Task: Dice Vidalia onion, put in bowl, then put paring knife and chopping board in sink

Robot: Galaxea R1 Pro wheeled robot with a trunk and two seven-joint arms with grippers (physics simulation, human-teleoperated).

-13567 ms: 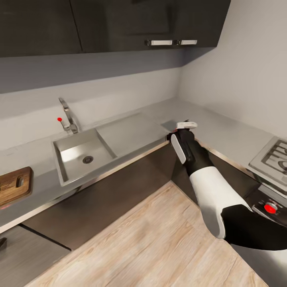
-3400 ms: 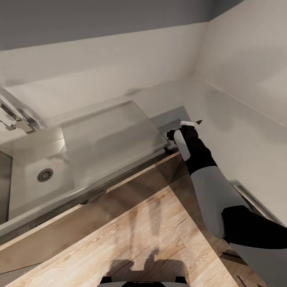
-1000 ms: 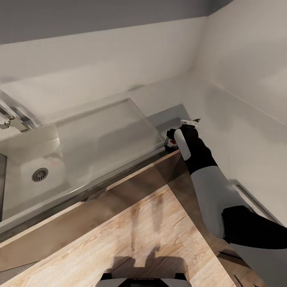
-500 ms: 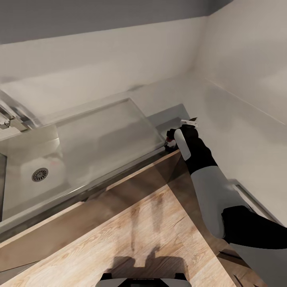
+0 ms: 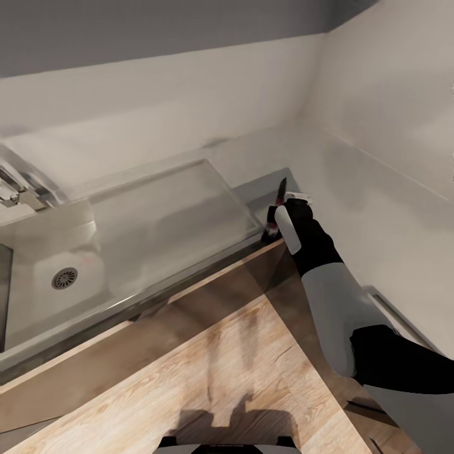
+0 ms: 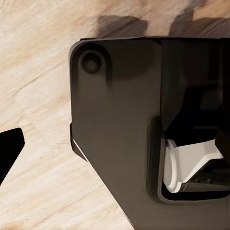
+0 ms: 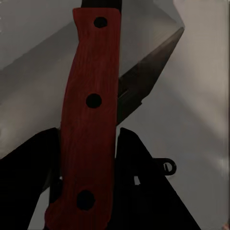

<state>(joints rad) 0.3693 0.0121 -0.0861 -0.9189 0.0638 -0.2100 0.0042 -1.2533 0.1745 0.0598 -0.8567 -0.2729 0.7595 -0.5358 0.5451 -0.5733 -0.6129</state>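
My right gripper [image 5: 275,221] is shut on the paring knife [image 5: 281,189] at the counter's front edge, just right of the drainboard. The dark blade points away from me toward the back wall. In the right wrist view the red handle [image 7: 91,124] with three black rivets sits clamped between the black fingers [image 7: 139,167]. The grey steel sink [image 5: 38,252] lies to the left, with its round drain [image 5: 64,277] and flat drainboard [image 5: 164,214]. Part of the tap [image 5: 11,189] shows at the far left. The onion, chopping board and bowl are out of view. A black tip [image 6: 9,148] of my left gripper hangs over the floor.
The grey countertop [image 5: 353,189] runs right into the wall corner. A hob edge [image 5: 394,309] lies at the right behind my arm. Light wooden floor [image 5: 239,378] lies below the counter front, and my dark base [image 6: 124,120] stands on it.
The knife blade has swung from pointing right to pointing toward the back wall, still in my right gripper. The view has shifted slightly.
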